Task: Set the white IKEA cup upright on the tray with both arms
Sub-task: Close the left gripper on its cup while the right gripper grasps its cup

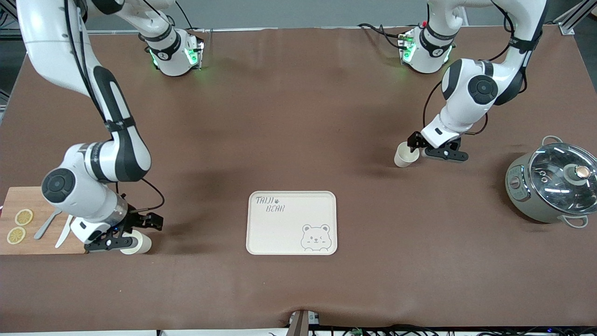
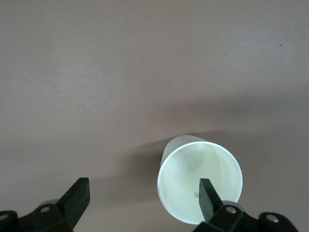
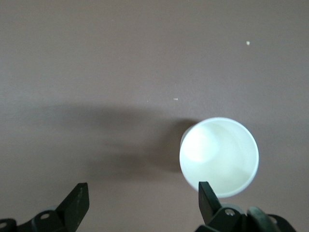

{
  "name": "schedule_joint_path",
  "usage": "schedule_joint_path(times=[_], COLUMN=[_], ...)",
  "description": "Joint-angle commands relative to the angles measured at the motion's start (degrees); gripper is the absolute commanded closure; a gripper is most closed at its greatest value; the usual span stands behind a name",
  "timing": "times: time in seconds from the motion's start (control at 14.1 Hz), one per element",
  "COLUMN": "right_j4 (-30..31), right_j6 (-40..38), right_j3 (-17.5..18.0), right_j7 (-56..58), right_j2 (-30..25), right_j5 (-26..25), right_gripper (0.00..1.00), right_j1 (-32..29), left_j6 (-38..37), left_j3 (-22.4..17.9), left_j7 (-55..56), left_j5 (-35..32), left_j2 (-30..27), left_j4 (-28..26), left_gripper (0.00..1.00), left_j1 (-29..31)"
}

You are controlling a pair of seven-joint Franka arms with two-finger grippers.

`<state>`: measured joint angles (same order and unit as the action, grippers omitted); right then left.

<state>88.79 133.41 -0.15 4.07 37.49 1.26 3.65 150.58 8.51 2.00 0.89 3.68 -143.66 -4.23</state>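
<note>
The left gripper hovers above a white cup standing upright on the brown table toward the left arm's end. Its fingers are spread wide: one finger is above the cup's open mouth, the other hangs well outside over bare table, so nothing is pinched.

The right gripper is above a second white cup, just beside a wooden cutting board that carries lemon slices and cutlery. Its fingers are spread too; one finger is above the rim of that cup, the other is clear of it.

The cream tray with the bear drawing lies between the two grippers, well apart from both, nearer to the front camera than the left gripper's cup. A lidded cooking pot stands near the table's edge at the left arm's end.
</note>
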Motion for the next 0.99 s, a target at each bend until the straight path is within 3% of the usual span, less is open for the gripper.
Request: schedule_joint_path(times=[0.0,0.49,0.57,0.64,0.71,0.78,0.85,0.92], right_j4=[-5.4,-5.7,-6.6,-6.9,-6.9,-6.9,-6.9,-6.9], right_j6=[0.1,3.3,2.7,2.3,1.9,1.8,1.8,1.8], right_j3=[0.1,-0.1,0.0,-0.1,-0.1,-0.1,0.0,-0.1], right_j7=[1.6,1.9,2.0,2.1,2.7,3.8,4.4,4.5], right_j2=[4.8,7.6,7.9,8.0,8.0,8.1,8.1,8.1], right_j5=[-1.0,-2.0,-1.9,-2.0,-2.0,-2.2,-2.3,-2.3], right_gripper=[0.0,0.0,0.16,0.48,0.73,0.91,1.0,1.0], right_j1=[-0.6,-1.3,-1.8,-1.7,-1.7,-1.8,-1.8,-1.8], left_j6=[2.5,9.8,10.5,11.0,11.0,11.0,11.0,11.0], left_j3=[0.6,0.6,0.5,0.5,0.5,0.5,0.5,0.5], left_j7=[-1.3,-1.7,-2.3,-3.1,-3.7,-3.8,-3.1,-3.9], left_j5=[0.5,0.5,0.5,0.5,0.5,0.5,0.5,0.5], left_j2=[0.7,5.2,5.9,6.4,6.5,6.6,6.3,6.4], left_j4=[-0.7,-2.2,-2.2,-2.1,-2.1,-2.0,-2.2,-2.4], left_gripper=[0.0,0.0,0.0,0.0,0.0,0.0,0.7,1.0], left_j1=[0.9,0.8,0.8,0.9,1.3,1.8,1.8,1.9])
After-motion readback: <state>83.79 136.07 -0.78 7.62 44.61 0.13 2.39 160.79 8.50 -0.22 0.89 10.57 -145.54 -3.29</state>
